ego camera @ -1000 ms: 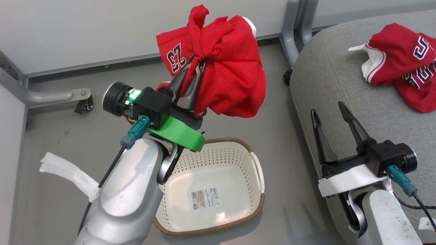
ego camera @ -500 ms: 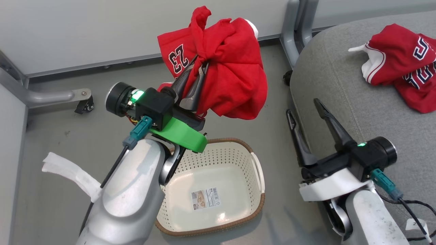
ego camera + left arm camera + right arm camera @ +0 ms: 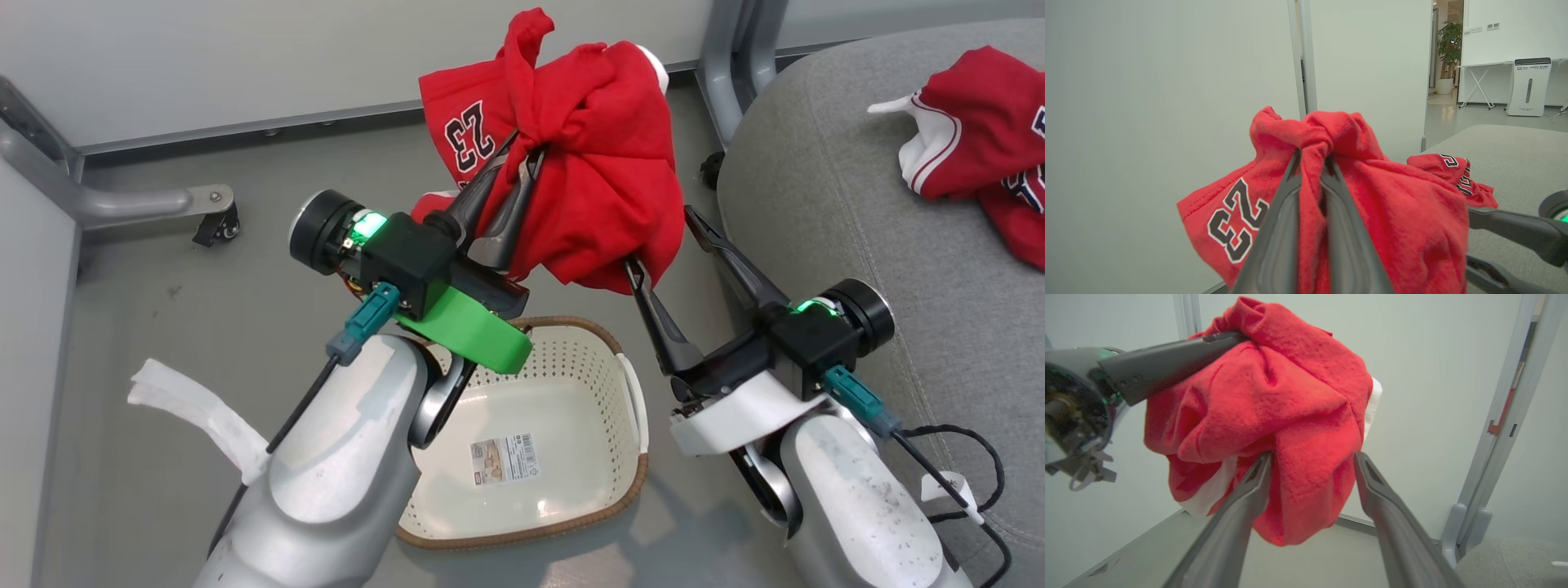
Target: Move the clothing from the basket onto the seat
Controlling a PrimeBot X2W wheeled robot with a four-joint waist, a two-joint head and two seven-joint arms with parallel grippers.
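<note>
Red held garment [image 3: 596, 163], head view: bunched into a ball with a "23" patch on its left face, pinched near the top by the left gripper [image 3: 522, 155], whose fingers are clamped tight on a twist of cloth. The basket [image 3: 629, 490] sits on the floor [image 3: 204, 327] below the held garment, a bit nearer the robot, with just a label [image 3: 506, 459] on its bottom. The right gripper [image 3: 661, 241] sits at the held garment's lower right edge with fingers spread wide, one tip tucked under the cloth and the other outside it. The seat [image 3: 816, 204] is right of the held garment and apart from it. The second garment [image 3: 971, 139] lies crumpled on the seat, further right. A white strip [image 3: 196, 408] hangs from the left arm, well off to the held garment's lower left.

Left wrist view: own fingers nearly together, with a rope of red cloth squeezed between them. The held garment drapes down both sides, "23" on its left flank. The second garment peeks out behind the held garment's right side, on the grey seat. The right gripper's dark fingers show at the held garment's lower right.

Right wrist view: own fingers wide apart, not clamped, with the held garment's lower fold hanging between them. The view-left finger touches cloth, contact at the other is unclear. A finger of the left gripper reaches the held garment's top from the left. White trim shows at its underside and right edge. A pale wall panel [image 3: 1433, 375] is behind the held garment, a metal post [image 3: 1511, 408] to its right
</note>
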